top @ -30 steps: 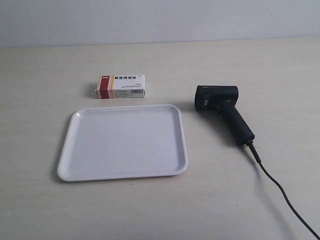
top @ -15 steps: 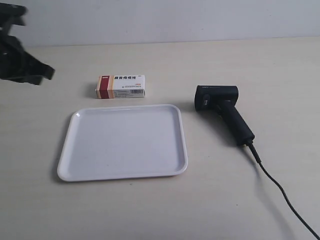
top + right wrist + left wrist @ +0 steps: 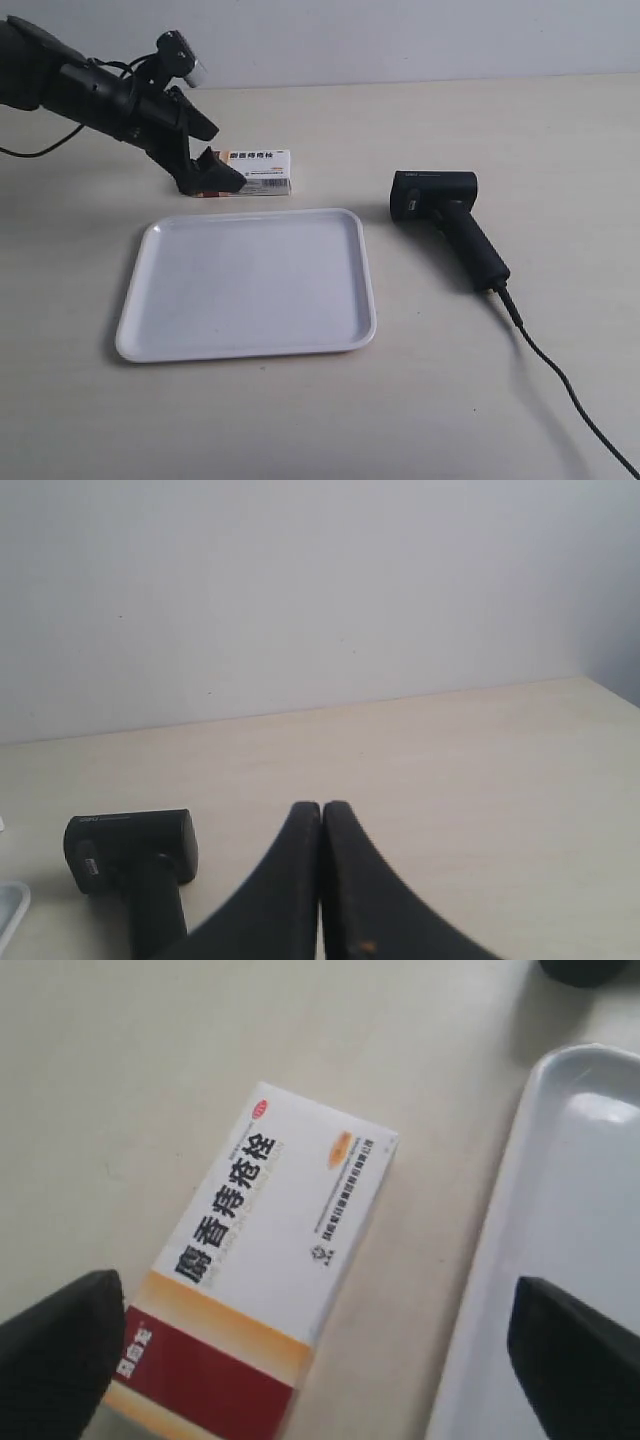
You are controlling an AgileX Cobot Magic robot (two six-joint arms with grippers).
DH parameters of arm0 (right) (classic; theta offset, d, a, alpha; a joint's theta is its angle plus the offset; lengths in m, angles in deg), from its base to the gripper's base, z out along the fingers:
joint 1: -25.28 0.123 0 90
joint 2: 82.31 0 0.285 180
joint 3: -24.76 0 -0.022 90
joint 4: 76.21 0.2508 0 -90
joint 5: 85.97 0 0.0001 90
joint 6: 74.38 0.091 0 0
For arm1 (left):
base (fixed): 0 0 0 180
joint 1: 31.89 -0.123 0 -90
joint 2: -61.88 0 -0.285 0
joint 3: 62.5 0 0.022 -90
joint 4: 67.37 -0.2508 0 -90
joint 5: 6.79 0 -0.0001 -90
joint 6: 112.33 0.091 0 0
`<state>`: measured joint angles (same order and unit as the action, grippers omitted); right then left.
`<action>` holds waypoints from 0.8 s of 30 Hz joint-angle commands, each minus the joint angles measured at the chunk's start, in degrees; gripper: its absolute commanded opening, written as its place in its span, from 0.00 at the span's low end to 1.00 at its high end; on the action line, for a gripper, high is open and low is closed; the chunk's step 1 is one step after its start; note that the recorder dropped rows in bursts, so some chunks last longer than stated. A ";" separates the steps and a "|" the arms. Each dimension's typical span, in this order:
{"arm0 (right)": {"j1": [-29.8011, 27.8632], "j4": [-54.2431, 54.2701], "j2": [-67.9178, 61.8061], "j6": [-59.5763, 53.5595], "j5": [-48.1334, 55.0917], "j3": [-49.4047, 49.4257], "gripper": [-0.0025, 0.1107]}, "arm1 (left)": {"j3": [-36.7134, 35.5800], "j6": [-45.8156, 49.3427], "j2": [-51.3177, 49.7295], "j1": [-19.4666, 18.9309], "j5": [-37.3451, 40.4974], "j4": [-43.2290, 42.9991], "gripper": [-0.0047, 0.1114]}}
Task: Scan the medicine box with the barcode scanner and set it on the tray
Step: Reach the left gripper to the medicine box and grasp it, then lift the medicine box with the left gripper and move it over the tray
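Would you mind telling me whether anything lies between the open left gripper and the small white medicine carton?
Nothing visible does. The left gripper is open, its black fingers straddling the red-banded end of the small white medicine carton on the bare table. The flat white plastic tray lies beside the carton, holding nothing.

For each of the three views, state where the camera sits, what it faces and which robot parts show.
Exterior: off the arms, looking down at the table; one arm with its gripper shows.
Left wrist: on the left arm, facing down at the medicine box and tray; open gripper.
Right wrist: low, facing along the table toward the wall; shut gripper.
All share the barcode scanner.
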<state>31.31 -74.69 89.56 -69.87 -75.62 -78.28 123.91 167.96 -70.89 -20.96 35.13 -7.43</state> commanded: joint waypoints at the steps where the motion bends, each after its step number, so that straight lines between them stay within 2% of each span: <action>1: -0.35 -0.57 0.34 -0.66 -0.14 0.26 0.02 | 5.43 2.89 -5.35 -0.02 -0.11 2.69 0.93; 5: -0.35 -0.57 0.34 -0.66 -0.14 0.26 0.02 | 11.15 2.73 -10.43 -0.02 1.37 2.41 0.93; 11: -0.35 -0.57 0.34 -0.66 -0.14 0.26 0.02 | 15.30 2.59 -15.48 -0.02 2.77 2.17 0.93; 14: -0.35 -0.57 0.34 -0.66 -0.14 0.26 0.02 | 16.01 2.74 -16.73 -0.02 3.72 2.17 0.86; 17: -0.35 -0.57 0.34 -0.66 -0.14 0.26 0.02 | 16.01 2.74 -16.61 -0.02 4.62 1.95 0.61; 22: -0.35 -0.57 0.34 -0.41 -0.14 0.26 0.02 | 16.01 2.48 -14.42 -0.02 8.86 1.82 0.04; 24: -0.35 -0.57 0.34 -0.41 -0.14 0.26 0.02 | 16.01 1.59 -12.27 -0.02 11.62 1.34 0.06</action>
<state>31.31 -74.69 89.56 -70.24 -75.62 -78.28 139.67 170.64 -86.42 -20.96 42.47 -5.99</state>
